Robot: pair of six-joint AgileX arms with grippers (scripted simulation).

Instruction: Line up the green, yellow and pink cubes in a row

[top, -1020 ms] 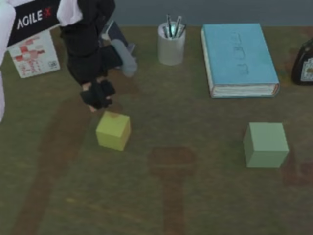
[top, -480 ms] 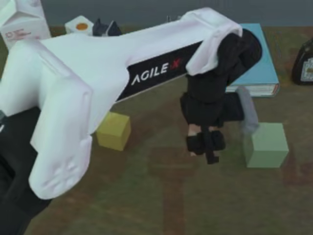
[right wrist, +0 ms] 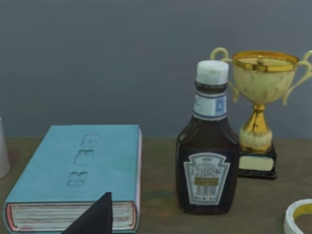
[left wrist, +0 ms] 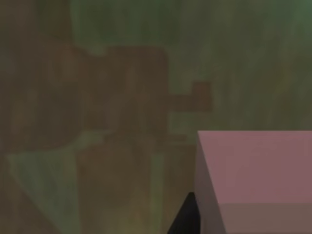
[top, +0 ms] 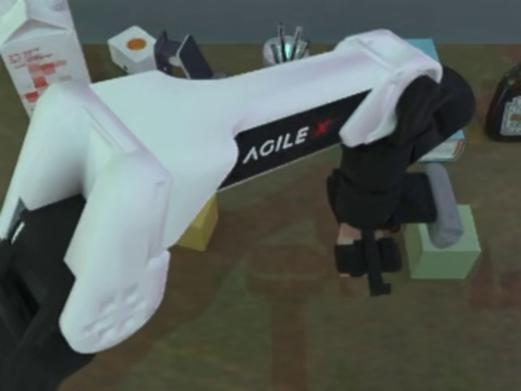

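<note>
Left jaws were closed narrow on the pink cube. The left wrist view showed it close up with one dark finger against its side, so I judged it gripped and clear of the desk.

Left arm had swung across from 10 o'clock to about 4 o'clock of desk centre within the last second. A second earlier the jaws hung just at 11 o'clock of the yellow cube, and half a second earlier they were mid-desk.

Green cube sat at roughly 4 o'clock and hadn't moved. The jaws were now just beside it, on its 9 o'clock side.

Yellow cube was at 8 o'clock, also unmoved, now mostly hidden under the arm and well apart from green.

Pink cube was in transit, so no row yet. Likely the placing step comes next, with pink going between yellow and green. Watch for the jaws clipping green on descent.

Right arm was parked outside the top view.
</note>
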